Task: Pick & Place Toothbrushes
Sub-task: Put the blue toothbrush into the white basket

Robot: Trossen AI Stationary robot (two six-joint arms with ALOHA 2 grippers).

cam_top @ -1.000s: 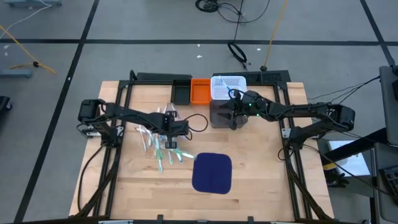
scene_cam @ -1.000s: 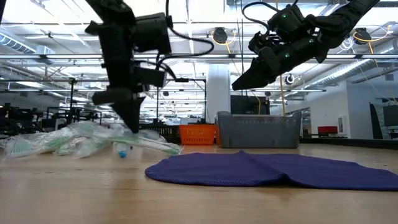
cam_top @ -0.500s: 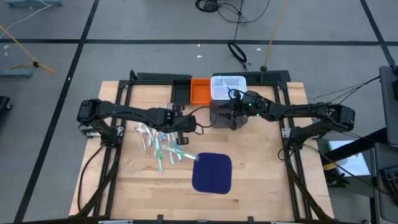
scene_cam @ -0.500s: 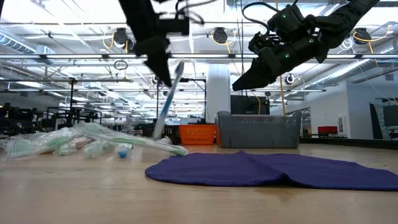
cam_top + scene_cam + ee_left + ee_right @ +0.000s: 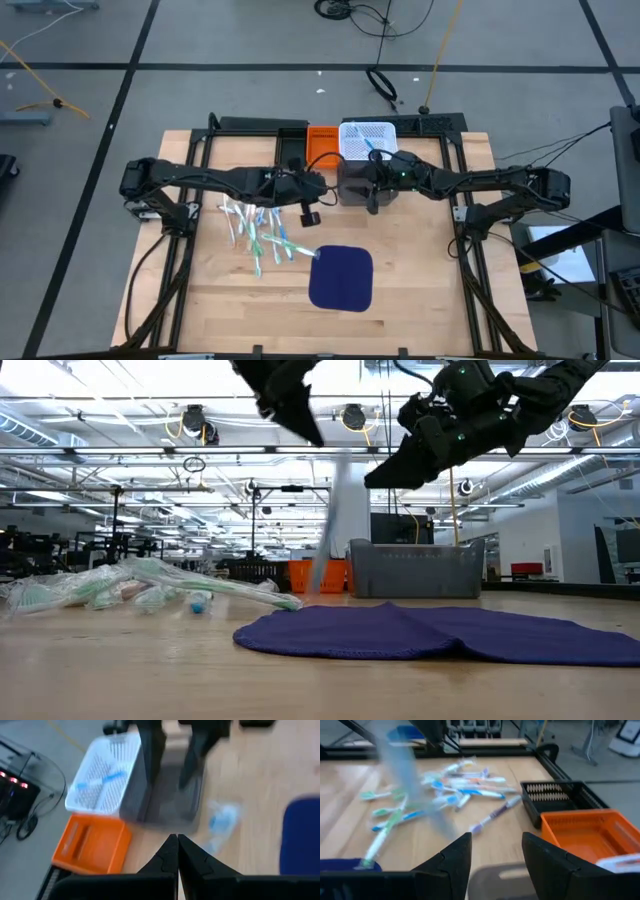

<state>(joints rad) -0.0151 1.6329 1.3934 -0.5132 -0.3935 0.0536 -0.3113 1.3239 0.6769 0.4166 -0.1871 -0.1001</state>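
Note:
A pile of wrapped toothbrushes in white, green and blue lies on the wood left of the dark blue mat. My left gripper is raised between the pile and the grey bin, shut on one wrapped toothbrush, which shows blurred in the low view and as a blue-white streak in the left wrist view. My right gripper hangs open above the grey bin, touching nothing. A blue toothbrush lies in the white basket. My left gripper pinches the wrapped toothbrush near its upper end between its two shut fingers, coming from above. The brush is lifted clear and hangs below the fingers, tilted a little off upright. The exact place of contact is blurred.
An orange bin and a black bin stand left of the white basket along the far edge. The grey bin sits just in front of the basket. Bare wood lies near the mat on both sides.
My left gripper took one toothbrush out of the pile, rose, and travelled right and toward the far edge, closing on the grey bin. The brush was lifted clear and now swings under the fingers. The rest of the pile stayed where it was.

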